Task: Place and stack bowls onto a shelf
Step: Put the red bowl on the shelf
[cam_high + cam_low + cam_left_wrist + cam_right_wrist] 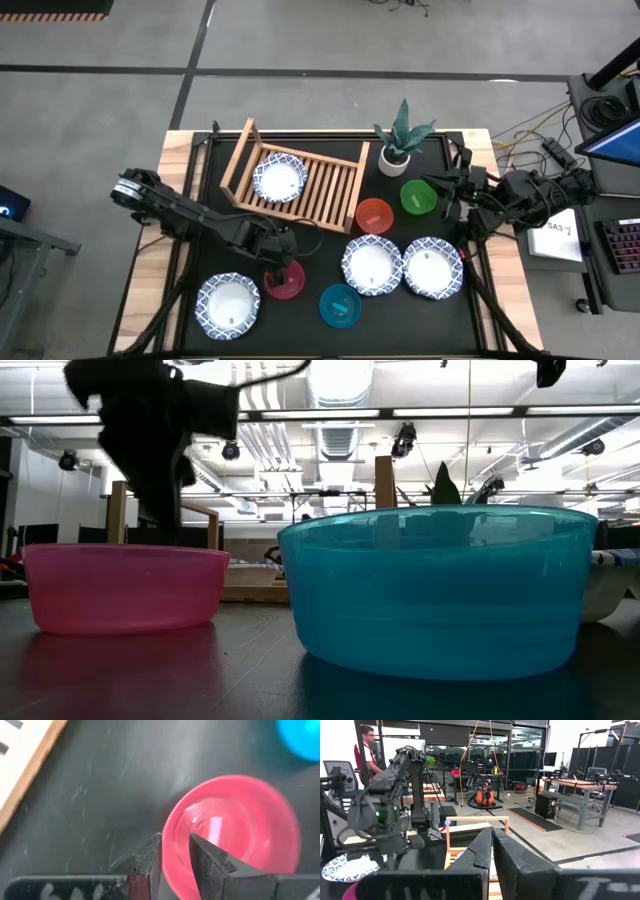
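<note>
My left gripper (283,262) (175,842) is open, low over the pink bowl (284,281) (235,830) near the table's front. It straddles the rim, with one finger outside the bowl and one inside. The bowl rests on its base on the mat beside the teal bowl (340,305) (435,590). One blue-rimmed white bowl (279,179) lies on the wooden shelf (325,195). Three others (228,305) (372,265) (432,267) sit on the mat, as do the red bowl (374,215) and the green bowl (419,197). My right gripper (447,203) (492,837) is shut and waits at the table's right. My left gripper comes from above, pointing down, over the pink bowl's rim (167,847) on the side toward the shelf. One finger (150,855) is outside the wall and one (202,852) inside. Bowl floor shows between rim and inner finger. Whether either finger touches, I cannot tell.
A potted plant (398,145) stands at the far edge behind the green bowl. The shelf's raised frame (238,155) is at its left end, and slats to the right of the white bowl are bare. A person (368,750) is in the room beyond the table.
</note>
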`<state>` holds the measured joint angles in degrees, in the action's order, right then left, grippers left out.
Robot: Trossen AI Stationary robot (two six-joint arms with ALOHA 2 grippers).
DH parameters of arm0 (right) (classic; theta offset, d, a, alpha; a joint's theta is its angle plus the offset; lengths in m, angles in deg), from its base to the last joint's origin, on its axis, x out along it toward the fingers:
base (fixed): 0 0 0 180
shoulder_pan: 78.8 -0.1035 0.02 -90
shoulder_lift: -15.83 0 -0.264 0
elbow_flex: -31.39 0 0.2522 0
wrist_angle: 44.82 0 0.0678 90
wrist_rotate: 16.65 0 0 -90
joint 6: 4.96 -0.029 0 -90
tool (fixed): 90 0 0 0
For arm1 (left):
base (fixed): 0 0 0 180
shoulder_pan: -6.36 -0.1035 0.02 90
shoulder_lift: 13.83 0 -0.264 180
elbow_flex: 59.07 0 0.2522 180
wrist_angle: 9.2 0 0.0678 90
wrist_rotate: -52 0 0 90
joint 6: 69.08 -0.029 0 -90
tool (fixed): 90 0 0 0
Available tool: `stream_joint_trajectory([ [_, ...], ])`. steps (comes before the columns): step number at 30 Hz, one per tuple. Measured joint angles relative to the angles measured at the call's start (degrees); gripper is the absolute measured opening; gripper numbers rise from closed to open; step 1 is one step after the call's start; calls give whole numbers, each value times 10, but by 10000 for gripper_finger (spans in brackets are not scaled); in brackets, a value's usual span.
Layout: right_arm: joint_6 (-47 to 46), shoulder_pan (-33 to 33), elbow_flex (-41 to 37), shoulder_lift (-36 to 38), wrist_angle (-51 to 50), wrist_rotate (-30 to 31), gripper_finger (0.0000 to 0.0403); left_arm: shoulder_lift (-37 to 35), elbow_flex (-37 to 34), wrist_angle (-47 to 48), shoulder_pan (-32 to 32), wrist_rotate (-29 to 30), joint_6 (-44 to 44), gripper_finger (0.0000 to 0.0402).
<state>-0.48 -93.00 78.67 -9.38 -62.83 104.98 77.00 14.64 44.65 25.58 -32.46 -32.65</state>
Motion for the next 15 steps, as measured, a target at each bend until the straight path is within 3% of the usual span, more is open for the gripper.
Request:
stream_joint_trajectory([
  [15, 0, 0, 0, 0, 0, 0, 9, 2, -40, -21, 0, 16, 29, 80],
])
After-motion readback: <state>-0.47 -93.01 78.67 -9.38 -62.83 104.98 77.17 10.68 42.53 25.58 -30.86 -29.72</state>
